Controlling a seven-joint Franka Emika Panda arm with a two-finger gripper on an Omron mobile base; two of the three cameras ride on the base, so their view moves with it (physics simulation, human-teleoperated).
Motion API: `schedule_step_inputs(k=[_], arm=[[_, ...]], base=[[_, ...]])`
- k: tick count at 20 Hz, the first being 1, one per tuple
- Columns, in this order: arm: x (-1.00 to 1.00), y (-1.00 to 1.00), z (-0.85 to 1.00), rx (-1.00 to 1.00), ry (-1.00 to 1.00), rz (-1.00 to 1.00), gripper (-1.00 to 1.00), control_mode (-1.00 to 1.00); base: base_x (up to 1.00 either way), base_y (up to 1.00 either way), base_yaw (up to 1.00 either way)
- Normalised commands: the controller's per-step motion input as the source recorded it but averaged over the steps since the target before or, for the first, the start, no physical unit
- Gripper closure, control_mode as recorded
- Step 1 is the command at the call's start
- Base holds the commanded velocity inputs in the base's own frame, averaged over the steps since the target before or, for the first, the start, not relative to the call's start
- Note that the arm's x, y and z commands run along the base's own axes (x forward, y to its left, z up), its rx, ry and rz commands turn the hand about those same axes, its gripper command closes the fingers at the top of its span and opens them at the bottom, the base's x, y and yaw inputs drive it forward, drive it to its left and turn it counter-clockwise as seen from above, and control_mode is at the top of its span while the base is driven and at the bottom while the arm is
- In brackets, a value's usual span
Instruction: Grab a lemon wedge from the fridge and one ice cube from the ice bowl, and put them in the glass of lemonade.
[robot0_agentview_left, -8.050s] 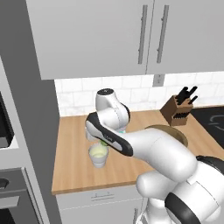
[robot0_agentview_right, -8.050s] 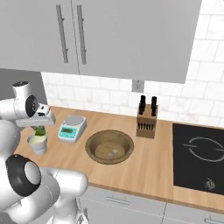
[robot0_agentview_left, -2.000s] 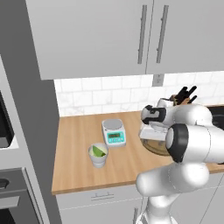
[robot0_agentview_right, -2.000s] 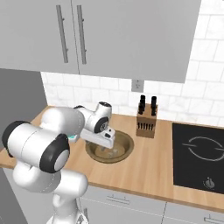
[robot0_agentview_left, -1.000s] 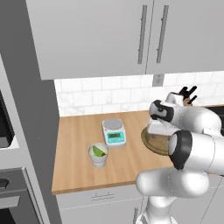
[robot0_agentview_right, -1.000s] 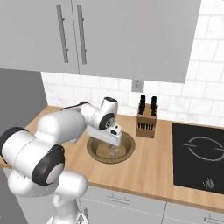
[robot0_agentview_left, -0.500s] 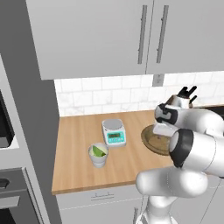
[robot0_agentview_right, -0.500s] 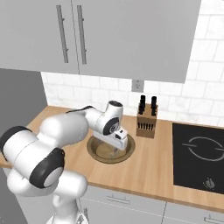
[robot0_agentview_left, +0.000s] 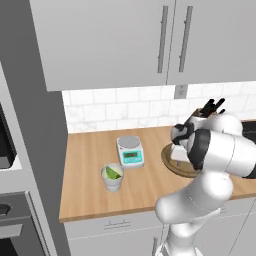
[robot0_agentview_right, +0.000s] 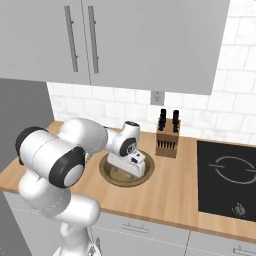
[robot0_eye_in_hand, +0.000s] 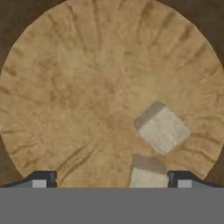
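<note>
Gripper spread wide and empty inside the ice bowl, over two ice cubes; likely small, hard, slippery, best pinched across flat opposite faces

- I see a kitchen scale on the wooden counter — white body, teal face, standing near the tiled backsplash.
- To my far side a knife block stands upright against the wall, dark handles sticking out of its top.
- Beyond it a black cooktop is set flush into the counter.
- Above hang grey wall cupboards with vertical bar handles.
- An outlet plate sits on the tiles — just over the knife block.
- Below the counter edge run pale drawer fronts.
</note>
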Motion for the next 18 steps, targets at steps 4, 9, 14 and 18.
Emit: schedule_step_inputs(k=[4, 9, 14, 18], arm=[[0.00, 0.03, -0.13, 0.00, 0.06, 0.00, -1.00, -1.00], [0.01, 0.00, -0.15, 0.00, 0.01, 0.00, -1.00, -1.00], [0.00, 0.13, 0.00, 0.00, 0.00, 0.00, -1.00, -1.00], [-0.01, 0.15, 0.00, 0.00, -0.01, 0.00, -1.00, -1.00]], base=[[0.00, 0.00, 0.00], [0.00, 0.00, 0.00], [0.00, 0.00, 0.00], [0.00, 0.00, 0.00]])
